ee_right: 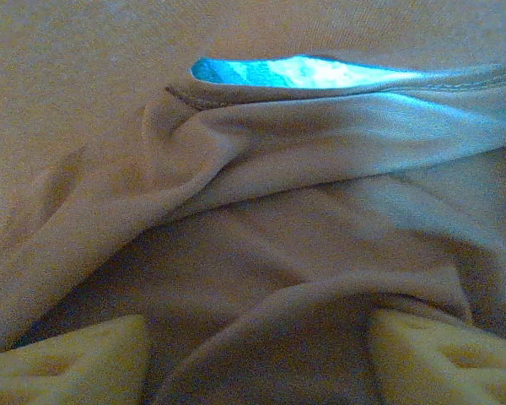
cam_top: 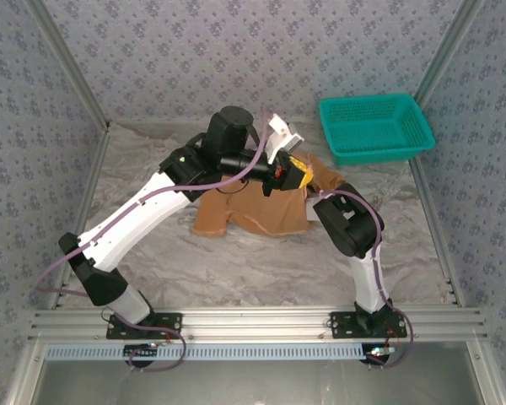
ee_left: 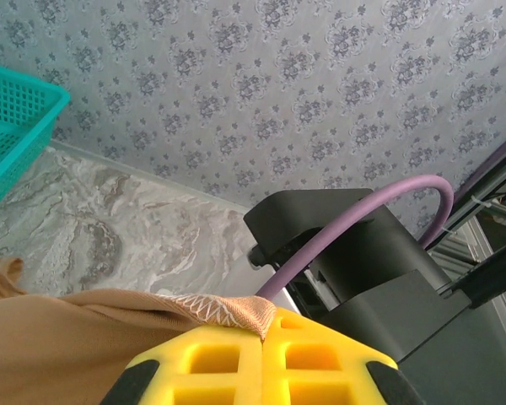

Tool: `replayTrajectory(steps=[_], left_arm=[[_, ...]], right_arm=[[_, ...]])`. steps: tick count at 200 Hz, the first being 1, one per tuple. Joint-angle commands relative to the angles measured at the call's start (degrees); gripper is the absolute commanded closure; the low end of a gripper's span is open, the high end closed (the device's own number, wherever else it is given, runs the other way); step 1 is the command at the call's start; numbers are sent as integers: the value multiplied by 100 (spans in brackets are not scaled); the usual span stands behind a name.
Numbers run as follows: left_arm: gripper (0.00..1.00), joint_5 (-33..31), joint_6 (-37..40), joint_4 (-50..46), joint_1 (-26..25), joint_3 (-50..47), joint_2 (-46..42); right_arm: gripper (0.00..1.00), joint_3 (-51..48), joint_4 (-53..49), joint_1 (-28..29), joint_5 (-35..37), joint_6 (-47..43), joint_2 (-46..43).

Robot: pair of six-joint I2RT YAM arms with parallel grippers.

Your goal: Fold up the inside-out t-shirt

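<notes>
The left claw [ee_left: 264, 333] pinches the t-shirt's [cam_top: 253, 211] stitched edge over the worktop [cam_top: 261, 261]; the right claw [ee_right: 257, 359] gapes wide around bunched fabric.

Orange-tan t-shirt [cam_top: 253, 215], grey-marbled table [cam_top: 236, 261], teal mesh basket [cam_top: 371, 126] — and grey floral-patterned walls [cam_top: 194, 51].

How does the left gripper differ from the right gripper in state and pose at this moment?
The left gripper is shut, pinching a stitched edge of the t-shirt; the right gripper stands wide open, with cloth between its jaws. The left gripper faces the wall across the table; the right gripper looks closely onto crumpled cloth. Both have yellow pads and are at the same t-shirt.
</notes>
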Motion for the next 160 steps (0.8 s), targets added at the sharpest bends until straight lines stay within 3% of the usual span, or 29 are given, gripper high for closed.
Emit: replayTrajectory(steps=[1, 65, 160], left_arm=[[100, 115, 0, 246, -57, -40, -269], [100, -87, 112, 220, -42, -14, -636], [100, -362, 102, 255, -14, -108, -643]], right_arm=[[22, 269, -690, -42, 207, 299, 194], [18, 696, -1554, -158, 309, 595, 429], [11, 796, -1598, -155, 178, 337, 161]])
